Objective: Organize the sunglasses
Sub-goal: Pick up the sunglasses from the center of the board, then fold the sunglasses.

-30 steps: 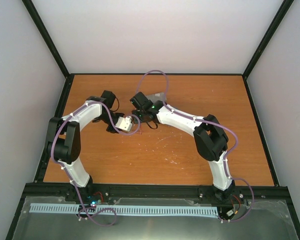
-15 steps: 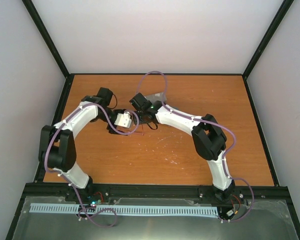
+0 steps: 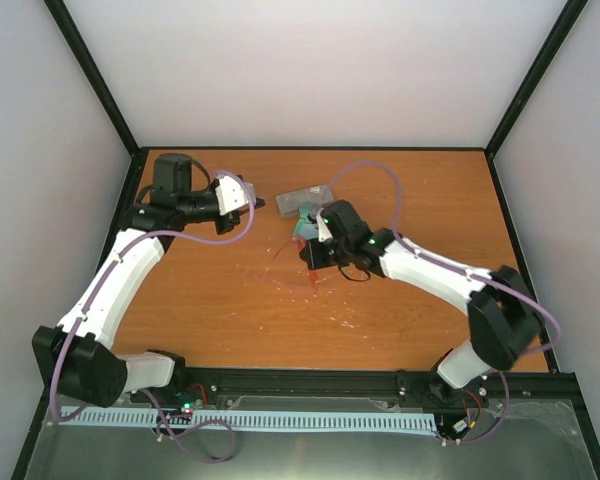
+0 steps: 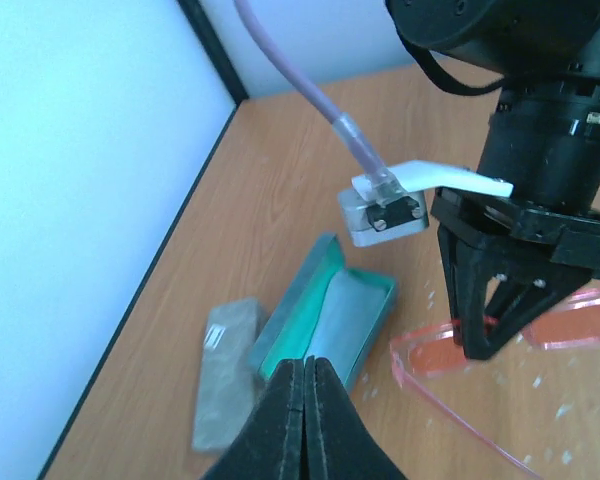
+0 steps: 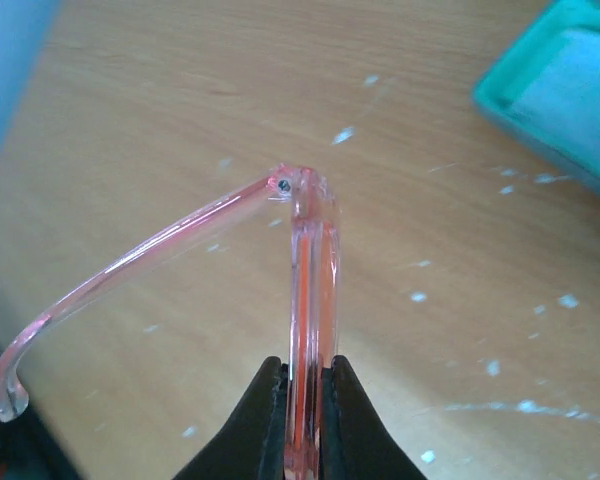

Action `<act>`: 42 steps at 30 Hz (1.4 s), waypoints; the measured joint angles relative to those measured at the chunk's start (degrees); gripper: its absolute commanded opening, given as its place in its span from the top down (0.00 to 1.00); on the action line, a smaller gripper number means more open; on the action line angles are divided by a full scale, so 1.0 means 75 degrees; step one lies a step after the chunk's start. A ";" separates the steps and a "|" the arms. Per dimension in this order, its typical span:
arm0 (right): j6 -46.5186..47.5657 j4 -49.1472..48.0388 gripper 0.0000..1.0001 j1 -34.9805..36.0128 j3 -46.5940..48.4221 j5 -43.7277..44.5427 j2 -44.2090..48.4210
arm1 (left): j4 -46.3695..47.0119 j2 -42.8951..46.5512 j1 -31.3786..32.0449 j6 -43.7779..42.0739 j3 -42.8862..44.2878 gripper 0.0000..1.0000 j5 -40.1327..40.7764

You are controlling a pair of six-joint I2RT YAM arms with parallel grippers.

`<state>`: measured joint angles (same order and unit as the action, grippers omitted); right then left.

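Well, the table carries an open teal-lined case, no glasses inside yet; just beside the case, the pink sunglasses, one arm unfolded, are clamped in the right gripper; the left gripper, pressed together, holds nothing. Casing remains.

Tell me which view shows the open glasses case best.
Left wrist: the open case lies nearly whole in frame, teal lining visible, with only its near end behind the left fingers. Top external gives just a small teal patch of it. Right wrist catches one teal corner at the frame edge.
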<state>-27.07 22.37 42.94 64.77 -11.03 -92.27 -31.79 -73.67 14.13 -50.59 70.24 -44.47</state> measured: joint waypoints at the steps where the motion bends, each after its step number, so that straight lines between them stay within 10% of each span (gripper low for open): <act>1: -0.0032 -0.0274 0.97 -0.0012 -0.0356 -0.0303 0.0388 | 0.0187 0.0119 0.0000 0.0294 -0.0105 0.97 -0.0166; 19: -0.1070 -0.3375 0.97 -0.0015 -0.1868 -0.3319 0.1731 | 0.1448 0.0501 0.0236 0.2221 -0.1207 0.94 -0.2203; 42: -0.1311 -0.3019 0.97 -0.0160 -0.1463 -0.2600 0.2133 | 0.2664 0.0662 0.0697 0.3010 -0.2186 1.00 -0.1029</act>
<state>-36.91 -0.27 41.74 53.80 -30.52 -76.27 -11.81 -68.71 19.35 -28.01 53.84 -52.18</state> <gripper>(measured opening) 0.044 0.024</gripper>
